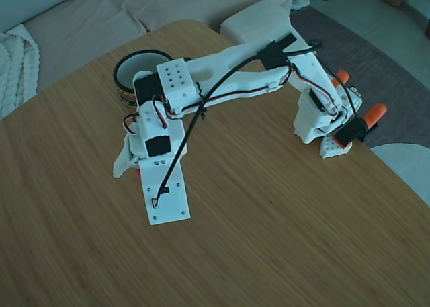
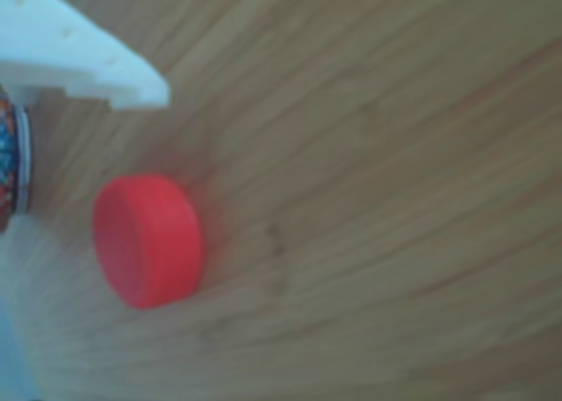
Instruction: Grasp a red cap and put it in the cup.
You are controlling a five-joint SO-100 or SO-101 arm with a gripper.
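One red cap (image 2: pixel 149 240) shows, and it lies flat on the bare wood of the table (image 1: pixel 282 240); the other view has it just below the tip of a white finger (image 2: pixel 97 63), with a clear strip of wood between the two. In the fixed view only a small red sliver (image 1: pixel 138 172) peeks out from under the gripper's left side, well in from every table edge.

There is one cup (image 1: pixel 138 68), standing toward the far edge of the table, its black rim partly covered by the arm's wrist block. A slice of its colourful band (image 2: pixel 9 160) sits at the left edge of the other view, near the cap but apart from it.

One white arm reaches from its base, near the right edge of the table, across to the cup's side. Its gripper (image 1: pixel 144 176) points down over the cap and hides most of it; the jaws are spread wide.

Two orange clamp handles (image 1: pixel 373 113) stick out at the base. A beige sofa (image 1: pixel 80 18) runs beyond the far edge.
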